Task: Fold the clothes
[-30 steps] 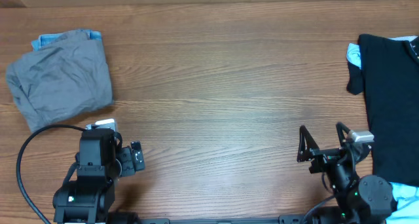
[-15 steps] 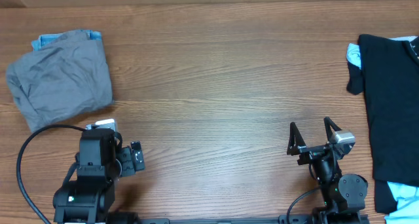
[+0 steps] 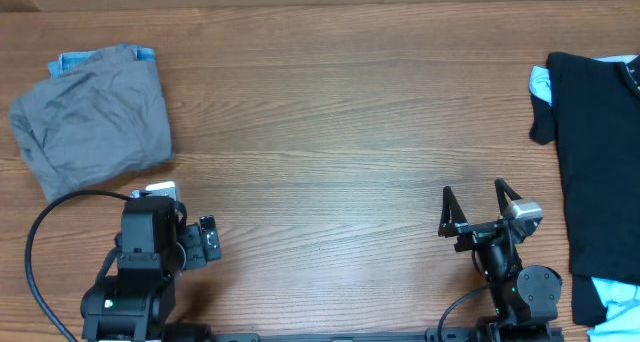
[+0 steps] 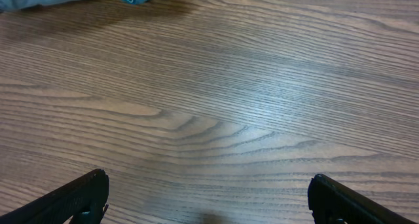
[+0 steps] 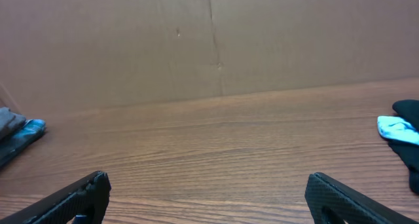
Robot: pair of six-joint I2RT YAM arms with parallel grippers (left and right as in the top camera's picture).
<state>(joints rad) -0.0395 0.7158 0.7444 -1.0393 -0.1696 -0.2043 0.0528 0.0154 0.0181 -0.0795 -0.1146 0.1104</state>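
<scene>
Far left on the table [image 3: 330, 132], the grey shorts [image 3: 92, 117] lie bundled over blue denim [image 3: 72, 60]. Just nearside of the shorts is the left gripper [image 4: 209, 198], jaws spread, empty. Well right of the shorts is the right gripper [image 3: 473, 192], jaws spread too. Farthest from them lies the black shirt [image 3: 600, 152].

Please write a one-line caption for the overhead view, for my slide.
Overhead view: grey shorts bundled at far left, black shirt at right edge, right gripper open above the wooden table.
</scene>
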